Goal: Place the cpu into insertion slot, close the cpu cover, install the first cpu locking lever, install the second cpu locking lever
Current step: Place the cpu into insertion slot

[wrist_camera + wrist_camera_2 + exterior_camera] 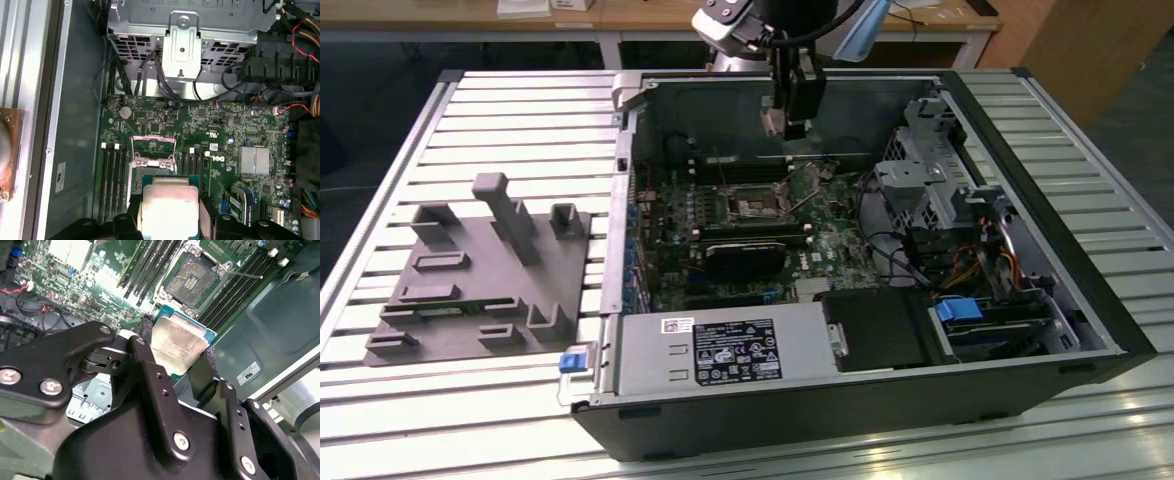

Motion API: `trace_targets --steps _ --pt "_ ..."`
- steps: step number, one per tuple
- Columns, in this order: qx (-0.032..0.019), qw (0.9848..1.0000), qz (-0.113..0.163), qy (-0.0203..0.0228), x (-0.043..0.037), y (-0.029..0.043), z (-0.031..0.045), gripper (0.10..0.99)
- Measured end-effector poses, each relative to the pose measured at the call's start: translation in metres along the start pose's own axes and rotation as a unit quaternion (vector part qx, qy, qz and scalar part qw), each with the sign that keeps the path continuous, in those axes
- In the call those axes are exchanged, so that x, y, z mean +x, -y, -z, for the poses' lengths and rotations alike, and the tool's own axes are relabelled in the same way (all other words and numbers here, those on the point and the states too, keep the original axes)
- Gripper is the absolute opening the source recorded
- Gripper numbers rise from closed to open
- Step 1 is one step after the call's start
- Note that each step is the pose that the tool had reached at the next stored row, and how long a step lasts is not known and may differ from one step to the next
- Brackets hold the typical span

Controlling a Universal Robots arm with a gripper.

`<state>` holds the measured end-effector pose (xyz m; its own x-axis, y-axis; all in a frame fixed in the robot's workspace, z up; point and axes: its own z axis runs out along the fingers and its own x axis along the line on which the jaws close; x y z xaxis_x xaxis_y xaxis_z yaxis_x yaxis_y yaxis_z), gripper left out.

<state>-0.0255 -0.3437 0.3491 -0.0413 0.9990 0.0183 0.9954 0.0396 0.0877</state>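
End effector (178, 351) pinching the cpu (172, 340) by two opposite edges, silver face showing | I see it held over the motherboard (225, 125) inside the computer case (854, 420), near the insertion slot (192, 280) but apart from it | slot's dark centre exposed | cpu cover (153, 148) stands raised at the slot's edge.

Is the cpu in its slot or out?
Out: the claw holds the cpu clear of the bare slot.

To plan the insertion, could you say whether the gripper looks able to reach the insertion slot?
Probably yes: the gripper holds the cpu above the insertion slot, which lies uncovered with nothing between them.
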Motion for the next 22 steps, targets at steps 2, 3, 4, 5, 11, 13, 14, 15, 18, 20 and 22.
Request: trace_targets --steps 2,3,4,5,11,13,14,15,18,20,22 --pt "0.0002 1.0 -0.003 0.0003 0.0 0.0012 -0.0007 0.537" --pt "0.0002 1.0 -0.003 0.0003 0.0001 0.0019 -0.0011 0.537" --pt "0.0002 1.0 -0.003 0.0004 0.0001 0.0024 -0.0015 0.537" --pt "0.0003 1.0 -0.003 0.0003 0.0001 0.0027 -0.002 0.537" --pt "0.0012 1.0 -0.003 0.0003 0.0 0.0033 -0.0045 0.537" --pt "0.0012 1.0 -0.003 0.0003 0.0 0.0033 -0.0051 0.537" --pt "0.0013 1.0 -0.003 0.0003 0.0 0.0033 -0.0054 0.537" --pt "0.0012 1.0 -0.003 0.0003 0.0 0.0033 -0.0058 0.537" --pt "0.0013 1.0 -0.003 0.0003 0.0 0.0034 -0.0065 0.537" --pt "0.0013 1.0 -0.003 0.0007 0.0 0.0035 -0.0075 0.537" --pt "0.0012 1.0 -0.003 0.0008 -0.0001 0.0036 -0.0091 0.537"
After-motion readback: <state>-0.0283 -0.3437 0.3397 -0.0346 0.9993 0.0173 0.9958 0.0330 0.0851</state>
